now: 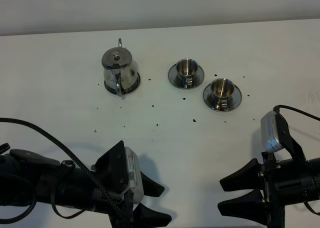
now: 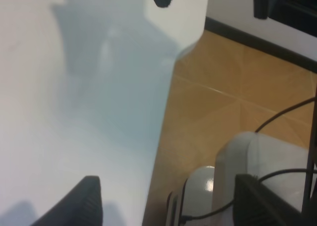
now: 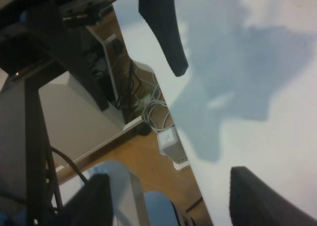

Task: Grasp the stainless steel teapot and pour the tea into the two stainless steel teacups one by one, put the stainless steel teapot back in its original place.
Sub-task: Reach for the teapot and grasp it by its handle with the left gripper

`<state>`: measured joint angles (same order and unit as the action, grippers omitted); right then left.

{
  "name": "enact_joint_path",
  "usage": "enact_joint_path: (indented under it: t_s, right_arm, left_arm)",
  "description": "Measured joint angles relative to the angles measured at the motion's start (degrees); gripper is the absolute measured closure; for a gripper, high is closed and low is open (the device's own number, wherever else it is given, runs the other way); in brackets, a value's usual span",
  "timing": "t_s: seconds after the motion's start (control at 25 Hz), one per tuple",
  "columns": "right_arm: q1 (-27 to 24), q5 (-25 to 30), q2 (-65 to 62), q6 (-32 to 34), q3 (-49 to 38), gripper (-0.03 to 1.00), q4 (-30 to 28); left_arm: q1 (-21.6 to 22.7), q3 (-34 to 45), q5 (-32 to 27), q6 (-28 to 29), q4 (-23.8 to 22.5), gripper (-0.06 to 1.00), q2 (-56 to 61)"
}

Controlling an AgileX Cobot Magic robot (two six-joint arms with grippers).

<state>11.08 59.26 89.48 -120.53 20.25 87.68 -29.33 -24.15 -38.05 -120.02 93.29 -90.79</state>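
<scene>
Nearest, the left hand [image 1: 163,204] and the right hand [image 1: 221,194] hang low over the front edge of the counter [image 1: 60,118], well short of the teapot. Each has its fingers spread, released and holding nothing. Between them and the teapot, dark specks [image 1: 194,120] dot the white top. Farther on, to the teapot's right, the near cup [image 1: 221,88] stands on its saucer [image 1: 235,99]. The far cup [image 1: 186,67], also on a saucer, sits closer to the pot. The teapot [image 1: 119,68] stands upright with its lid on, handle toward the hands and spout away, on its coaster [image 1: 136,84].

By my reading nothing is begun: the grasp, both pours and the return are all left.

The tea does not show. The cups look dry inside, though glare makes that unsure. The coaster is mostly hidden under the pot, with only a dark rim peeping out. Both wrist views catch just counter edge and floor [image 2: 223,112], none of the task's things, and both arms are cut off by the frame
</scene>
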Motion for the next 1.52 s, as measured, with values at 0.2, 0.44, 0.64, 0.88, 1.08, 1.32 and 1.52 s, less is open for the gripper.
enact_joint_path:
  t_s: [0.2, 0.44, 0.64, 0.88, 1.08, 1.32, 1.52]
  right_arm:
    - [0.0, 0.0, 0.0, 0.0, 0.0, 0.46, 0.0]
    - [0.0, 0.0, 0.0, 0.0, 0.0, 0.46, 0.1]
    - [0.0, 0.0, 0.0, 0.0, 0.0, 0.46, 0.1]
    - [0.0, 0.0, 0.0, 0.0, 0.0, 0.46, 0.1]
    - [0.0, 0.0, 0.0, 0.0, 0.0, 0.46, 0.1]
    - [0.0, 0.0, 0.0, 0.0, 0.0, 0.46, 0.1]
    - [0.0, 0.0, 0.0, 0.0, 0.1, 0.46, 0.0]
  left_arm:
    - [0.0, 0.0, 0.1, -0.1, 0.3, 0.35, 0.0]
    - [0.0, 0.0, 0.2, -0.1, 0.4, 0.36, 0.0]
    - [0.0, 0.0, 0.3, -0.1, 0.4, 0.36, 0.0]
    - [0.0, 0.0, 0.3, -0.1, 0.4, 0.36, 0.0]
    - [0.0, 0.0, 0.3, -0.1, 0.4, 0.36, 0.0]
    - [0.0, 0.0, 0.5, -0.1, 0.7, 0.36, 0.0]
    - [0.0, 0.0, 1.1, -0.1, 2.7, 0.36, 0.0]
